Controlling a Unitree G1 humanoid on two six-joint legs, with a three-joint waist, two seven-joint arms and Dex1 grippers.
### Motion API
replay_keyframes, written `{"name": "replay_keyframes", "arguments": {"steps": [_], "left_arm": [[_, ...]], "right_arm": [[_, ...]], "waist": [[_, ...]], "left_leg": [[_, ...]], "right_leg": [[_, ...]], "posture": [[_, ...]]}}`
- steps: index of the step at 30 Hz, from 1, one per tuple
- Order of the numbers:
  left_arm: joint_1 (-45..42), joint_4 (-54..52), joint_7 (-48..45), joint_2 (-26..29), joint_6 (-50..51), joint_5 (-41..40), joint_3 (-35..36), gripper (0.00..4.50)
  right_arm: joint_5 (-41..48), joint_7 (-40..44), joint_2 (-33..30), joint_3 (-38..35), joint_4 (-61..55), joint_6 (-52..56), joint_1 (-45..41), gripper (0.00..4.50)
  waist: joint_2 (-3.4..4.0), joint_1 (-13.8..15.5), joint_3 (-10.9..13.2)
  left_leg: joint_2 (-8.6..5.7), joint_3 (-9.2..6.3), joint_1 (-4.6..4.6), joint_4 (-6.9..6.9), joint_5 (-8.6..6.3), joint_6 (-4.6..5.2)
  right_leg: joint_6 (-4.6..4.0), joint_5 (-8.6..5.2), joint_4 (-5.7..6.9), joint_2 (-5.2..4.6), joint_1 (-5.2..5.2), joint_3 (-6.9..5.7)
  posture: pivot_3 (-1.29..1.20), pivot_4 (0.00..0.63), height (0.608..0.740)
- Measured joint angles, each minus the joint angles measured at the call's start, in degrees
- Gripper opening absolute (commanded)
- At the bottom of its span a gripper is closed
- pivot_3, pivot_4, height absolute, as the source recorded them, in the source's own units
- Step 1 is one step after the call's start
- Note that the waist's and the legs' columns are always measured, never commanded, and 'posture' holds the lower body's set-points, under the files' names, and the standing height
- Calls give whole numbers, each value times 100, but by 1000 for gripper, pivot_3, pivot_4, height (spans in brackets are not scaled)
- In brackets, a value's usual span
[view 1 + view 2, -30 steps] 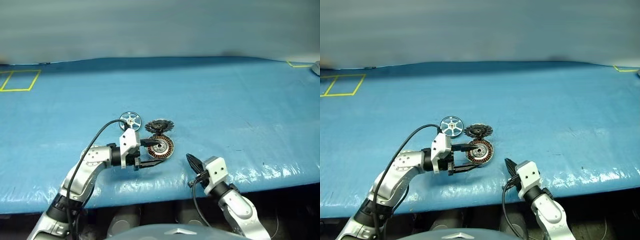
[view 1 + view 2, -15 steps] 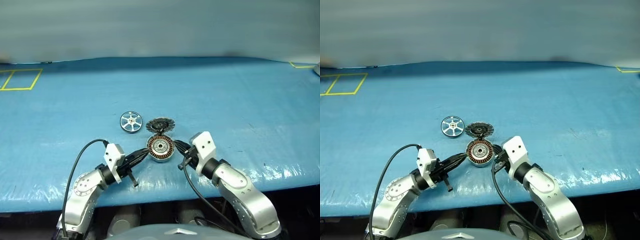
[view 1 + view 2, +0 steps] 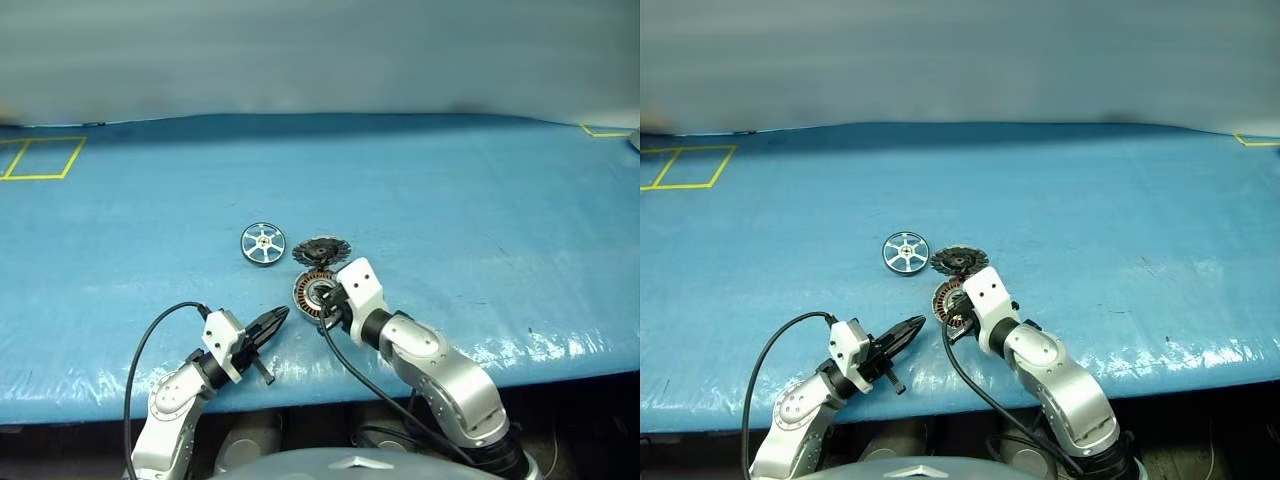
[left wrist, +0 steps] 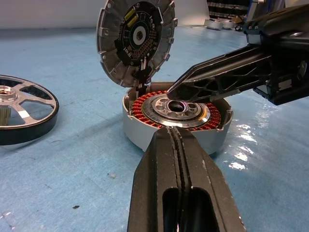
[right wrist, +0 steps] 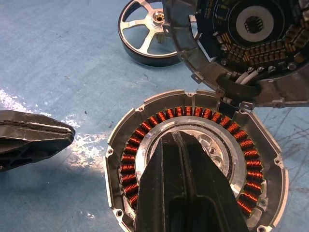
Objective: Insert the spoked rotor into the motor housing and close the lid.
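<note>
Lid (image 4: 135, 36) stands tilted open behind upward-facing motor housing (image 5: 195, 164); both end effectors are pinched together.

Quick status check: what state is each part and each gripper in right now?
Spoked rotor: flat on the table, not inserted.
Motor housing: open, windings exposed, no rotor inside.
Lid: swung up, standing open.
Left gripper: shut, empty, short of the housing.
Right gripper: shut, tips over the housing's hub.

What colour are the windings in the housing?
Copper-orange windings ring the housing's hub, best in the right wrist view.
</note>
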Motion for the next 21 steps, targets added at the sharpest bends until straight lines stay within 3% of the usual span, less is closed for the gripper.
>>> {"name": "replay_keyframes", "arguments": {"steps": [21], "left_arm": [[-58, 123, -74, 75, -101, -13, -100, 37]], "right_arm": [[-95, -86, 68, -182, 9, 26, 60, 0]], "waist": [[1, -30, 0]], "left_leg": [[1, -4, 4, -11, 0, -1]], "right_leg": [[0, -1, -2, 0, -2, -4]], "posture": [[0, 150, 740]]}}
